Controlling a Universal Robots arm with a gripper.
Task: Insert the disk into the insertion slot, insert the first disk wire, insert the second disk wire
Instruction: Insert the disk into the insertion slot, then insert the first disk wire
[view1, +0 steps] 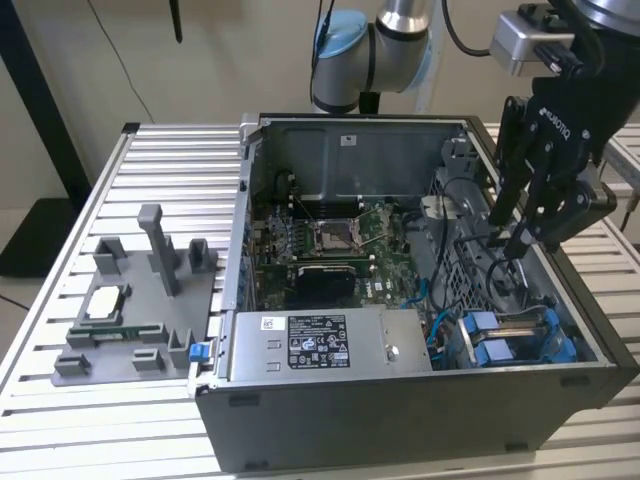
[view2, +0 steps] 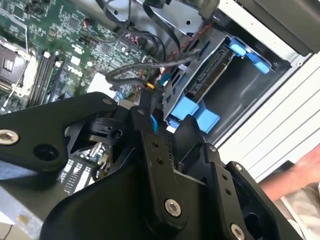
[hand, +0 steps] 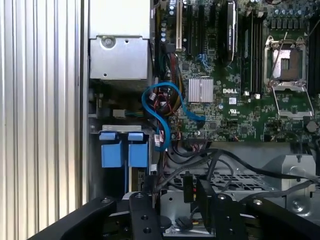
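The disk (view1: 505, 342) sits in its blue carrier inside the insertion slot (view1: 572, 338), at the case corner on the exterior view's right. In the second wrist view the disk (view2: 209, 70) lies edge-on between blue carrier tabs. The carrier (hand: 123, 152) also appears in the first wrist view. My gripper (view1: 508, 238) hangs over the black cables beside the drive cage, inside the case. Its fingers stand apart and open in both wrist views (view2: 167, 112) (hand: 175, 200), with nothing clamped. A bundle of black wires (view2: 150, 75) with a black connector (hand: 188, 187) lies right at the fingertips.
A loose blue cable (hand: 161, 106) loops beside the motherboard (view1: 340, 240). The silver power-supply box (view1: 330, 345) fills the case's front. A grey fixture (view1: 130, 300) stands on the slatted table at the exterior view's left. A person's hand (view2: 302, 170) is outside the case.
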